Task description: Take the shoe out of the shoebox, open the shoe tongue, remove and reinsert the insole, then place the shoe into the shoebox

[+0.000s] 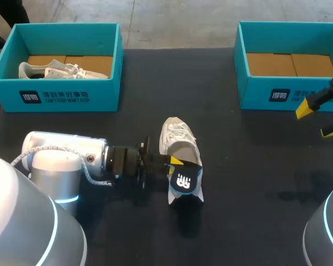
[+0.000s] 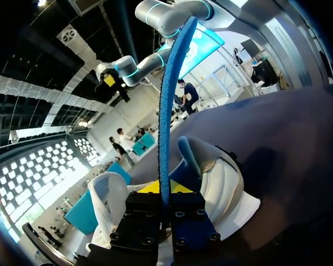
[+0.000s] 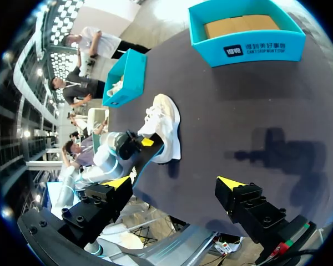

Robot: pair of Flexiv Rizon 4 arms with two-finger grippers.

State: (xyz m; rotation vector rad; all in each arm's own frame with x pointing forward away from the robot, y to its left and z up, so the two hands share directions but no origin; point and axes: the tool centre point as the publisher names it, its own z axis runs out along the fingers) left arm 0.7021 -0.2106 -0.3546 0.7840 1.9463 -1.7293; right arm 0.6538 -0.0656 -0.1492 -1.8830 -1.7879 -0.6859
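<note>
Insole (image 2: 166, 100) upright in left hand (image 2: 162, 189), at shoe (image 1: 176, 145) heel

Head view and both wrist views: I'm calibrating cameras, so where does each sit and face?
Head view: above, behind, facing down on the table; shows left claw, right claw.
Left wrist view: left wrist, facing along left claw, shut on insole, toward shoe.
Right wrist view: right wrist, facing across table past open right claw.
Head and right wrist views share the shoe.
</note>
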